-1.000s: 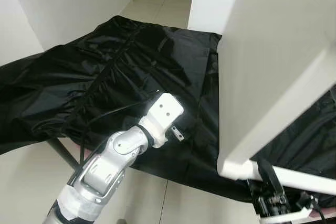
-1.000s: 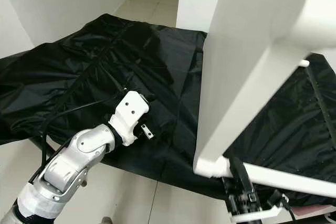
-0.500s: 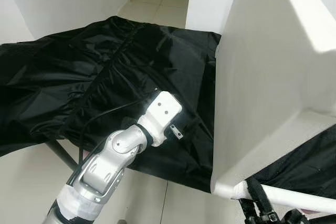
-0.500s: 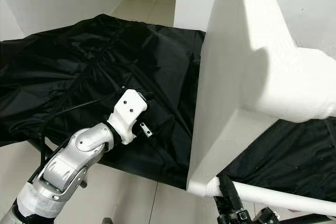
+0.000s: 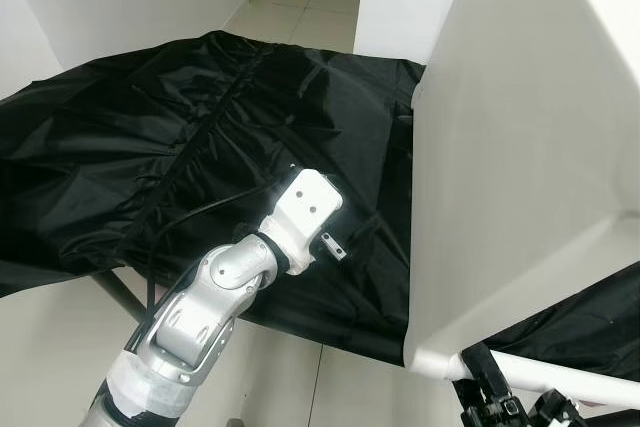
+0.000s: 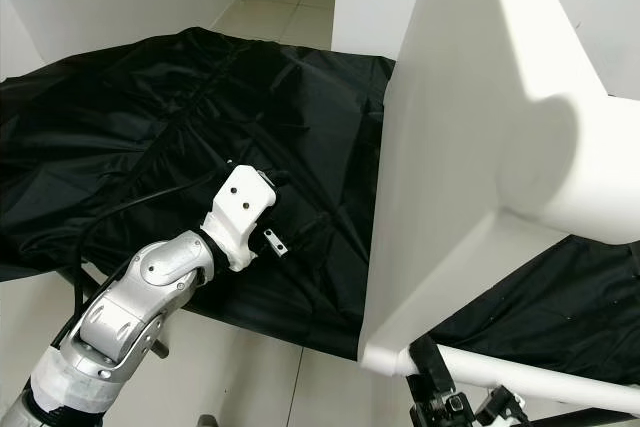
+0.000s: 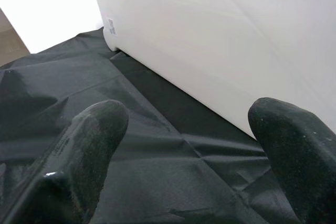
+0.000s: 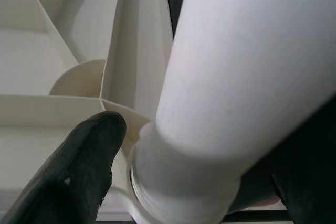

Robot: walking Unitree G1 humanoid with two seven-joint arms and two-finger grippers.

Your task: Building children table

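Note:
A large white plastic tabletop (image 5: 520, 147) stands tilted on its edge at the right, its ribbed underside (image 8: 63, 40) facing the right wrist camera. A white tube leg (image 5: 560, 372) juts from its lower corner. My right gripper (image 8: 191, 177) is open around that leg (image 8: 236, 93), low at the right by the table's front edge. Over the black cloth, just left of the tabletop's edge (image 7: 210, 40), my left gripper (image 7: 184, 156) is open with nothing between its fingers (image 7: 79, 161). Its white wrist (image 5: 305, 212) hovers above the cloth.
A crumpled black cloth (image 5: 200, 127) covers the work table, whose front edge runs close before me. A metal table leg (image 5: 120, 292) shows under it at the left. White walls and a tiled corridor (image 5: 300, 7) lie beyond.
The white tabletop has shifted slightly and still shows the same face. Its lower corner sits a little further left. The left arm has barely moved.

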